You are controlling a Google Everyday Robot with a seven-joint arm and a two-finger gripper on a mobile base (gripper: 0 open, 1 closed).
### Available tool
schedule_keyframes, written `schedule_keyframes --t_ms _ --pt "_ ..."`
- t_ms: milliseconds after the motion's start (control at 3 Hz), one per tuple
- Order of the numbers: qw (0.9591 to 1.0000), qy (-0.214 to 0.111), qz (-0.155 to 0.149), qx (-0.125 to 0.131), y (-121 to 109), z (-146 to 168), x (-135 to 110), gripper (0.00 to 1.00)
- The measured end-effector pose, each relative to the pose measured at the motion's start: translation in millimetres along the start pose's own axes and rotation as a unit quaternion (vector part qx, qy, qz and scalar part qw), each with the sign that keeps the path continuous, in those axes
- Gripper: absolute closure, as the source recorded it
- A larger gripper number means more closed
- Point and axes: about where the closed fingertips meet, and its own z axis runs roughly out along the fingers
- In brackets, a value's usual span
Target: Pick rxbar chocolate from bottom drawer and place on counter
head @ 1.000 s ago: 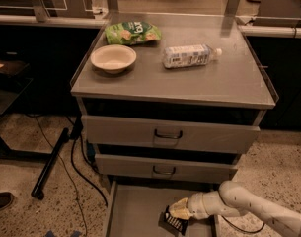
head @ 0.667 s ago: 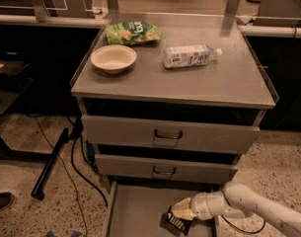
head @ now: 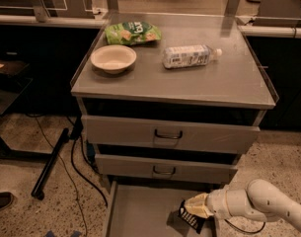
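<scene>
Jaws of the gripper, low at the near right, look closed on the rxbar chocolate, tilted just above the floor of the open bottom drawer; the grasp seems made, so next it must lift clear and rise to the bench above.

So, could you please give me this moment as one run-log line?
phase: pick | gripper: in bottom drawer, shut on chocolate bar | counter: bar not there yet
</scene>
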Motion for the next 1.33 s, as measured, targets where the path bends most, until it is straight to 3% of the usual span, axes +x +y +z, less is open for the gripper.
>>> schedule_keyframes --t_ms 333,667,1000,1333 --pt "1.0000 -0.003 -0.004 0.003 0.5 -4.9 -8.0 1.00" --pt "0.9997 -0.013 -0.018 0.013 2.4 -22.3 -36.3 1.00" --pt "0.9966 -0.040 -0.046 0.055 3.1 -82.3 -91.8 1.00" --pt "0.9930 -0.054 -0.070 0.079 9.2 -125.9 -125.6 1.00"
